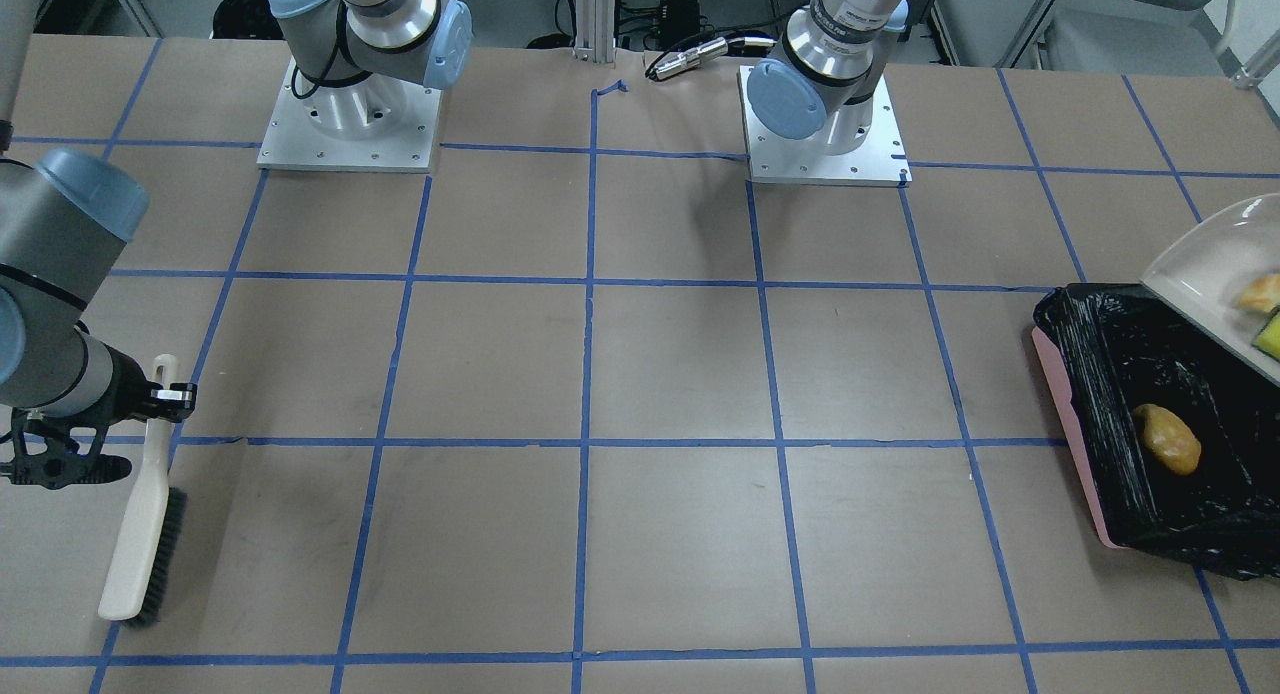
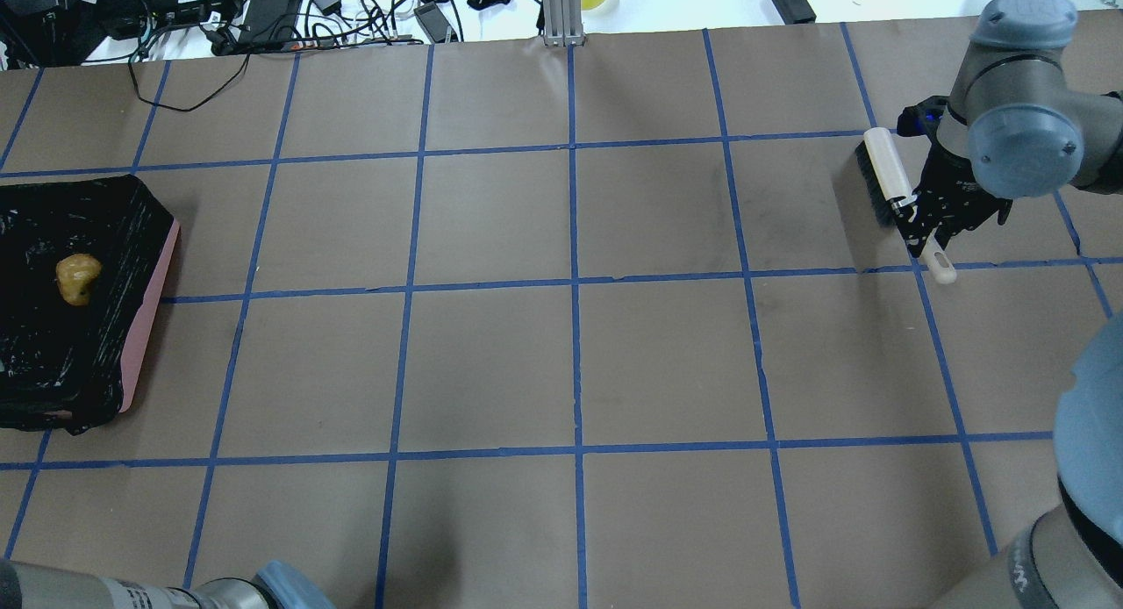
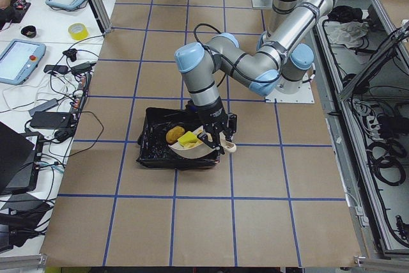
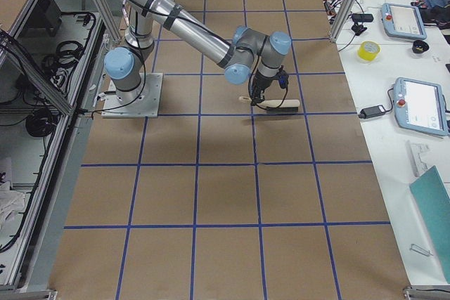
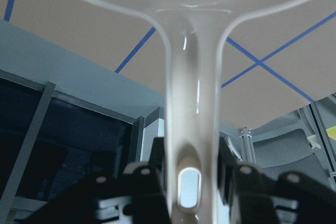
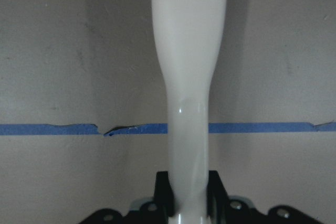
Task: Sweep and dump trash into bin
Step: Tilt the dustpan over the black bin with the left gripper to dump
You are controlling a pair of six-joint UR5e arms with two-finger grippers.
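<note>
The front view alone shows all three trash pieces. One glossy brown bun (image 1: pixel 1167 439) lies in the black-lined pink bin (image 1: pixel 1100 374) at the worktop's (image 1: pixel 680 374) left end, while one yellow sponge (image 1: pixel 1272 336) and one tan croissant piece (image 1: pixel 1262 292) sit in the single dustpan (image 1: pixel 1200 264) tilted above it; overhead, only the bun shows. The left fingers (image 5: pixel 157 163) clamp the dustpan's handle, and the right fingers (image 6: pixel 161 192) clamp the handle of the one brush (image 1: pixel 140 544).

Table paper (image 1: pixel 680 374): matt brown, faintly scuffed. Grid of blue tape (image 1: pixel 588 374), torn in spots. Bin liner (image 1: pixel 1110 374), frame right: glossy black plastic, crinkled. Bin (image 2: pixel 151 319) rim: matt pink. Bun (image 1: pixel 1167 439): glossy. Dustpan (image 5: pixel 191 103) and brush (image 1: pixel 137 534) handles: smooth, shiny cream plastic. Base plates (image 1: pixel 290 154): bare metal.
</note>
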